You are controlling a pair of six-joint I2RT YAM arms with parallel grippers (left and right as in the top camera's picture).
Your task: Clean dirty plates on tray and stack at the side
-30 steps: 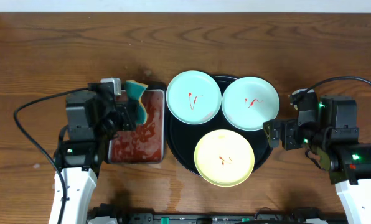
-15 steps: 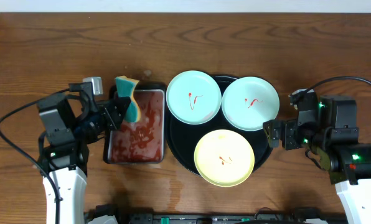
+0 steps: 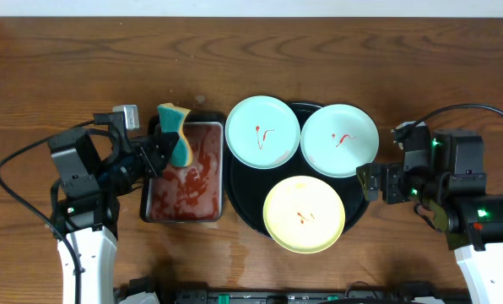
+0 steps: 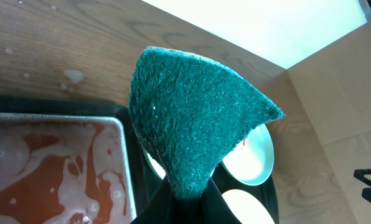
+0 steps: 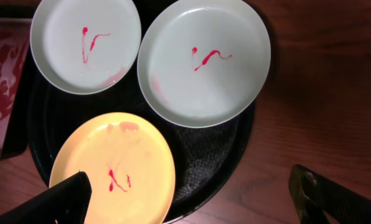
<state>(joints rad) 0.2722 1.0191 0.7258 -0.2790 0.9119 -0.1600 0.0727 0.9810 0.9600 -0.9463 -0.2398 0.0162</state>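
Note:
Three plates lie on the round black tray: a mint plate at its left, a mint plate at its right, a yellow plate in front. Each has red smears. My left gripper is shut on a teal and yellow sponge and holds it above the back left of the metal sauce tray; the sponge covers the middle of the left wrist view. My right gripper is open and empty at the black tray's right edge, its fingers either side of the rim in the right wrist view.
A rectangular metal tray with red soapy liquid stands just left of the black tray. Bare wood tabletop lies behind and to both sides. Cables run from both arms.
My left arm swung back to the left, carrying the sponge left above the metal tray's back left corner. The right arm and the plates have not moved.

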